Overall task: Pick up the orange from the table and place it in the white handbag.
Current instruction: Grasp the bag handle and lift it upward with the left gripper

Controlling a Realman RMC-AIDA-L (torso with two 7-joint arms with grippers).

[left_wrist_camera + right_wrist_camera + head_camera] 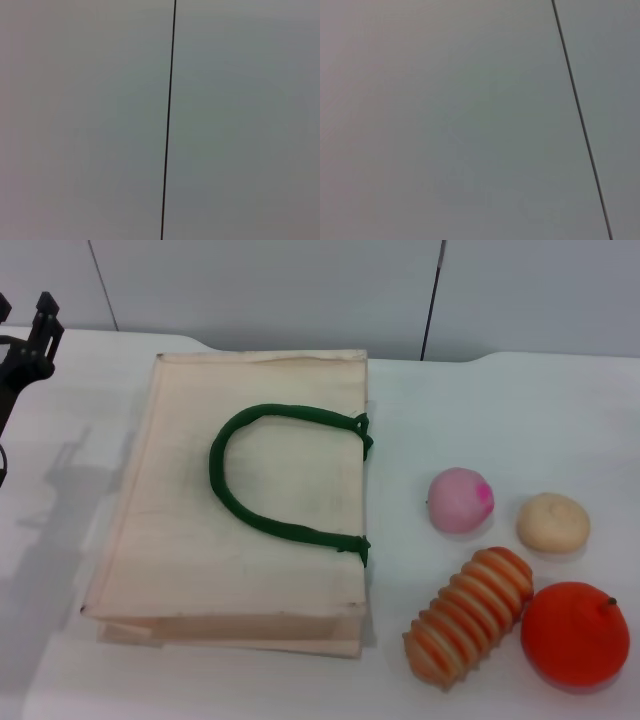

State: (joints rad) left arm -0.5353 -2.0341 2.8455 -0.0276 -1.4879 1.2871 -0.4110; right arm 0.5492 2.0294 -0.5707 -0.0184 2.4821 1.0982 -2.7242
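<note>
1. The orange [574,633] sits in the lower right corner of the frame on the table [500,420], untouched, stem nub toward the upper right.
2. Just to its left, close enough that I can't tell if they touch, lies a ribbed striped roll [470,615]. Above it are a pink ball [460,499] and a beige bun [553,522].
3. The white handbag [240,500] lies flat in the middle left, green handles [270,475] looped on top, its mouth apparently along the right edge.
4. The left gripper [30,335] hangs at the upper left edge; I cannot tell whether its fingers are apart or together. The right gripper isn't in sight, and both wrist cameras show only blank wall.
5. My call: nothing has started. The right arm is the natural choice, coming straight down with fingers clear of the roll, then easing the bag's mouth open for the drop.
</note>
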